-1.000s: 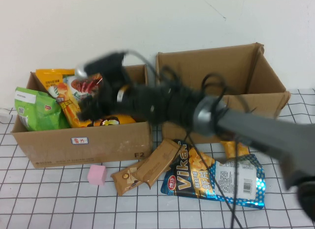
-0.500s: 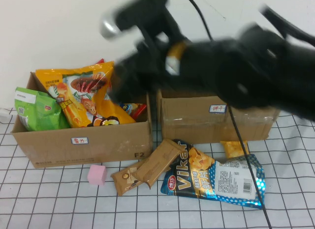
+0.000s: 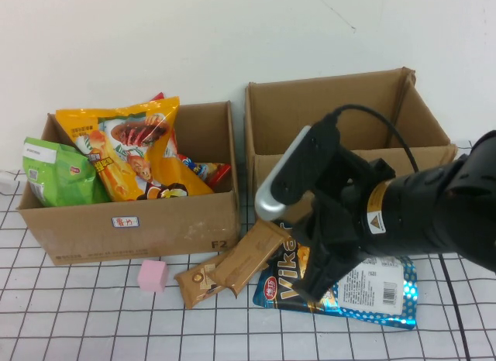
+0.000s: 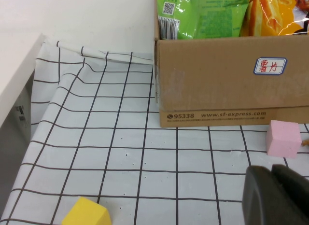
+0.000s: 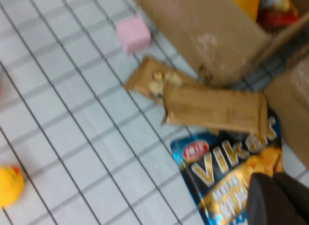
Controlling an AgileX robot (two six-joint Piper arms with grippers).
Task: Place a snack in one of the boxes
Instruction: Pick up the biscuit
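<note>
- My right hand hangs high over the gridded white tabletop, fingers together and empty as far as the right wrist view shows.
- Directly beneath it lies the blue foil Vikar chip bag; I judge that the nearest snack to pick.
- Just beside the right hand, toward my left, two brown wrapped snack bars lie overlapped, with a small pink foam cube beyond them.
- Behind the right hand stands the empty right cardboard box; the left cardboard box already holds several bags.
- I judge that grasping, lifting and dropping are all left to do.
- My left hand is parked well off to the left, near a yellow block; I cannot tell its fingers.
</note>
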